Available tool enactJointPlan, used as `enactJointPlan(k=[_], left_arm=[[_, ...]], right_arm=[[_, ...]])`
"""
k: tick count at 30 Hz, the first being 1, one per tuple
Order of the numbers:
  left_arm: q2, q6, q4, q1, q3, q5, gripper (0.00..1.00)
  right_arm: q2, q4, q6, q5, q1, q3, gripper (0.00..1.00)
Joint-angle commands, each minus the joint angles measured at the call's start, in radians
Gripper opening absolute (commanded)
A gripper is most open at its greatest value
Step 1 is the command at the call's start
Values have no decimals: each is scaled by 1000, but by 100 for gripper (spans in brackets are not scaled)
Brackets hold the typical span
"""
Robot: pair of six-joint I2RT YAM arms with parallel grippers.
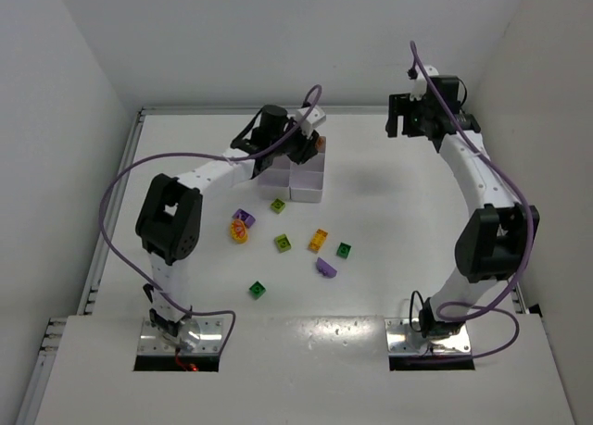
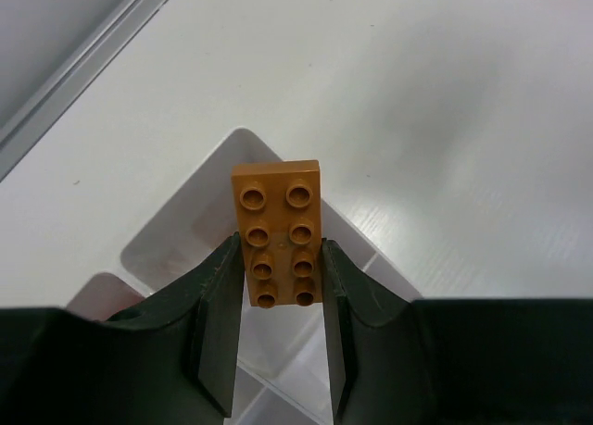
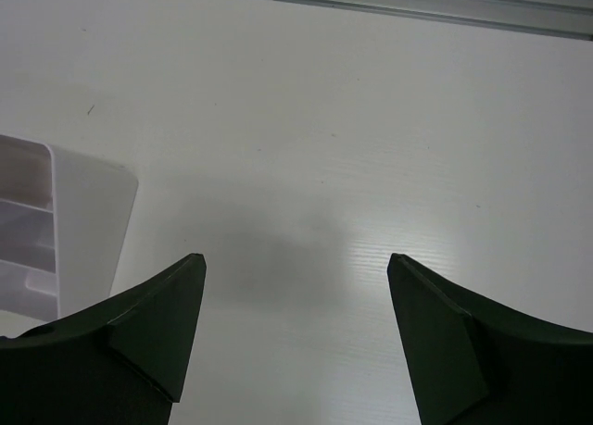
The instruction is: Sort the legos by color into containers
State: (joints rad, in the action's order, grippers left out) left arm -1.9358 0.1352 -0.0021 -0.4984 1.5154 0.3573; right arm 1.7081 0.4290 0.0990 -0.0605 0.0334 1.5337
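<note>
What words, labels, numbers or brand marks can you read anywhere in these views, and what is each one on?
No text can be read in any view.
Orange brick in the left claw: plain studs, any embossing too blurred to read.
Loose bricks on the table: too small to show marks.
White tray: no lettering visible.

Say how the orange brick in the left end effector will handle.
Probably rigid: the orange brick shows straight edges in the left end effector. Likely light, being small plastic. Pinched only at one end, it might pivot.
</note>
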Motion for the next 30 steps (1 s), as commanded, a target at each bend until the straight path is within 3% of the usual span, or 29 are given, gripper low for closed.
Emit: enactJointPlan(k=[1, 13, 24, 27, 28, 30], left_arm=[[-15, 46, 143, -2, 19, -66, 0], [-113, 18, 217, -2, 62, -124, 0], [-114, 23, 241, -2, 52, -118, 0], [-124, 32, 241, -2, 52, -127, 16], [-133, 41, 241, -2, 43, -136, 25], [-134, 41, 241, -2, 43, -136, 29]], right_arm=[[-76, -10, 22, -39, -20, -3, 80], [-85, -10, 13, -68, -29, -21, 80], [-67, -10, 4, -88, -29, -21, 81], [-67, -10, -5, -88, -29, -21, 81], [-67, -10, -5, -88, -29, -21, 81], [-57, -1, -5, -88, -29, -21, 81]])
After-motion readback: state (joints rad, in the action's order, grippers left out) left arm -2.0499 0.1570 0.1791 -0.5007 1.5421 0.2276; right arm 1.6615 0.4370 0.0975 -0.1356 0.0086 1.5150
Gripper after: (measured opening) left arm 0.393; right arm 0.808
